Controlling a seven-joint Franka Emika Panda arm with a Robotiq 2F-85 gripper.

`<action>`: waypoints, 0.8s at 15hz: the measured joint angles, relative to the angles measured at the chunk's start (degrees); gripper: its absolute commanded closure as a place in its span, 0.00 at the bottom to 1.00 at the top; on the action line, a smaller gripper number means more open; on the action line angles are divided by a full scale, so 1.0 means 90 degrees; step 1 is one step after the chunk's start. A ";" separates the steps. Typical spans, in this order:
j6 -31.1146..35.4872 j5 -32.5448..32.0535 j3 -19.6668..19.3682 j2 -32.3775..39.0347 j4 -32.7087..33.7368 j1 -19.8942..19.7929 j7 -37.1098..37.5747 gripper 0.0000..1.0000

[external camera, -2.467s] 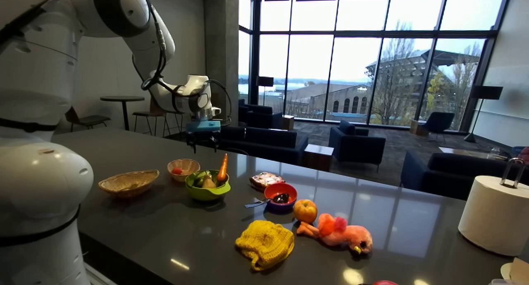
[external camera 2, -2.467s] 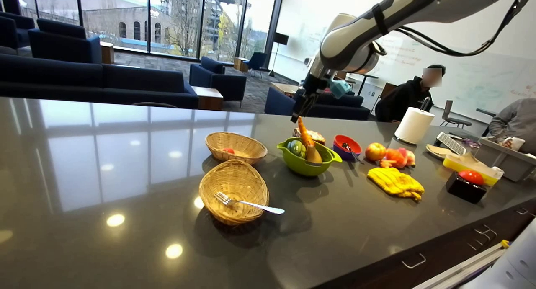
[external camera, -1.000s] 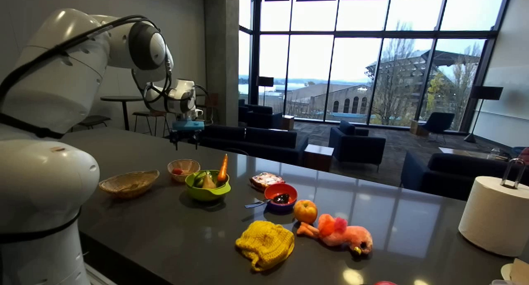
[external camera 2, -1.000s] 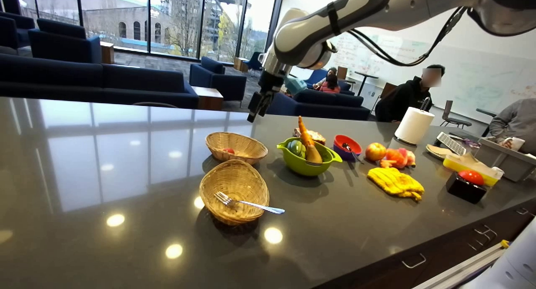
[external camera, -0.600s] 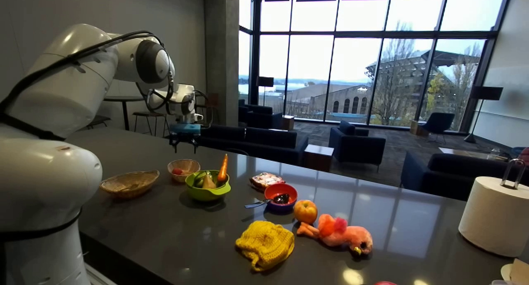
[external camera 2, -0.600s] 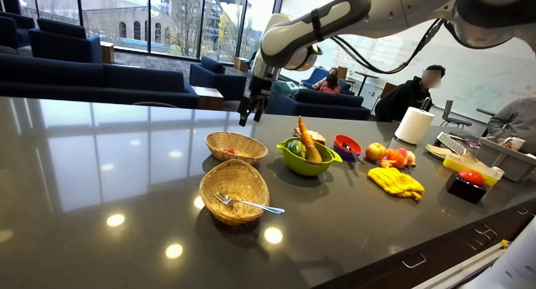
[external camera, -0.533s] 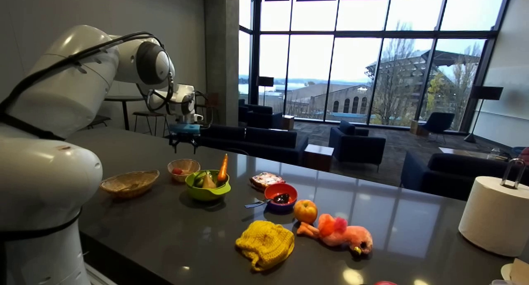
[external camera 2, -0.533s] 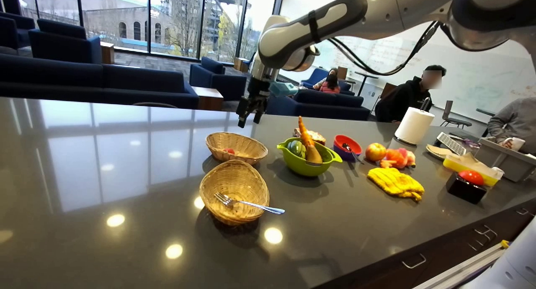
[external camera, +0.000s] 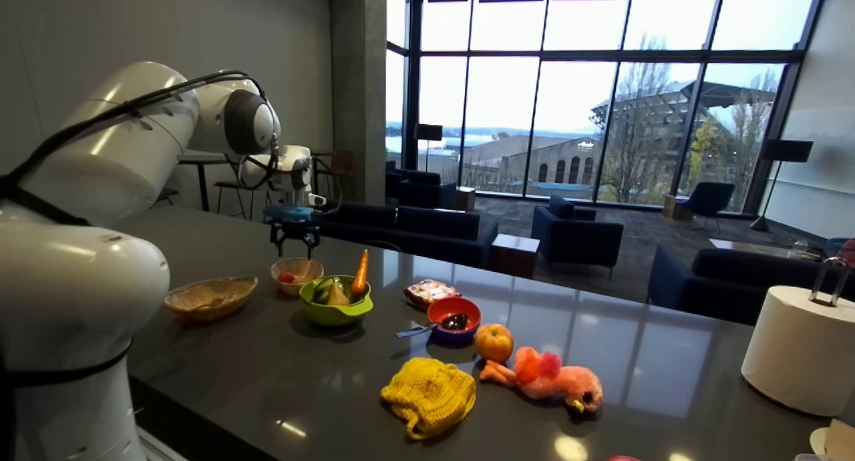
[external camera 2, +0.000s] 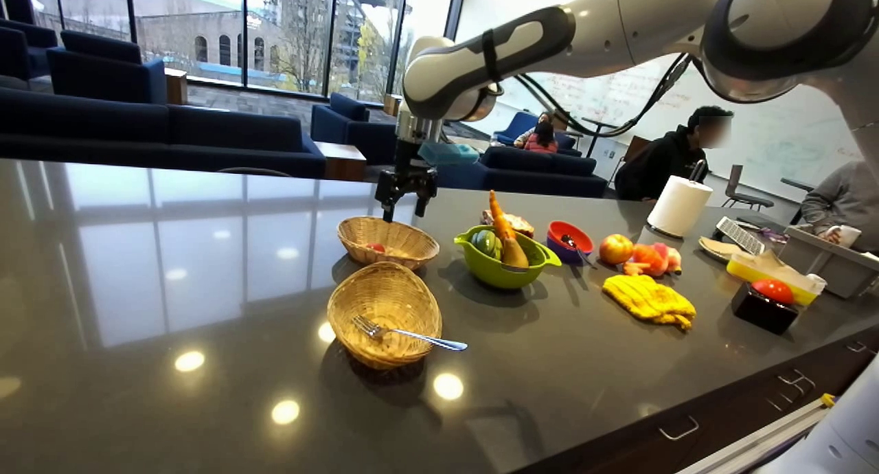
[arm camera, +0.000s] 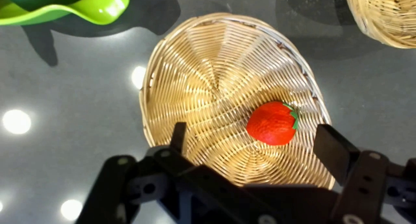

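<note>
We see the pincer [external camera 2: 404, 214], spread wide and unloaded, above the basket [arm camera: 208, 68] where the strawberry [arm camera: 272, 123] lies; we judge this the reaching step, and lowering seems needed next.

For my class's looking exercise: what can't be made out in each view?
Wrist view: part of the basket holding the strawberry, hidden by the gripper.
Wrist view: most of the green bowl, cut off top left.
In an exterior view: a person's face, blurred.
In an exterior view: whiteboard writing, too small.
</note>
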 measured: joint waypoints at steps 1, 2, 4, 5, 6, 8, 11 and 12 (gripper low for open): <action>-0.0095 0.0028 0.0005 0.0077 0.0123 0.0027 0.0105 0.00; -0.0153 0.0083 0.0011 0.0150 0.0231 0.0052 0.0186 0.00; -0.0213 0.0199 0.0012 0.0287 0.0438 0.0106 0.0368 0.00; -0.0218 0.0264 0.0013 0.0357 0.0532 0.0130 0.0468 0.00; -0.0222 0.0319 0.0013 0.0433 0.0626 0.0152 0.0565 0.00; -0.0221 0.0379 0.0012 0.0591 0.0798 0.0196 0.0729 0.00; -0.0218 0.0383 0.0011 0.0811 0.1005 0.0236 0.0933 0.00; -0.0218 0.0394 0.0010 0.0880 0.1069 0.0245 0.0992 0.00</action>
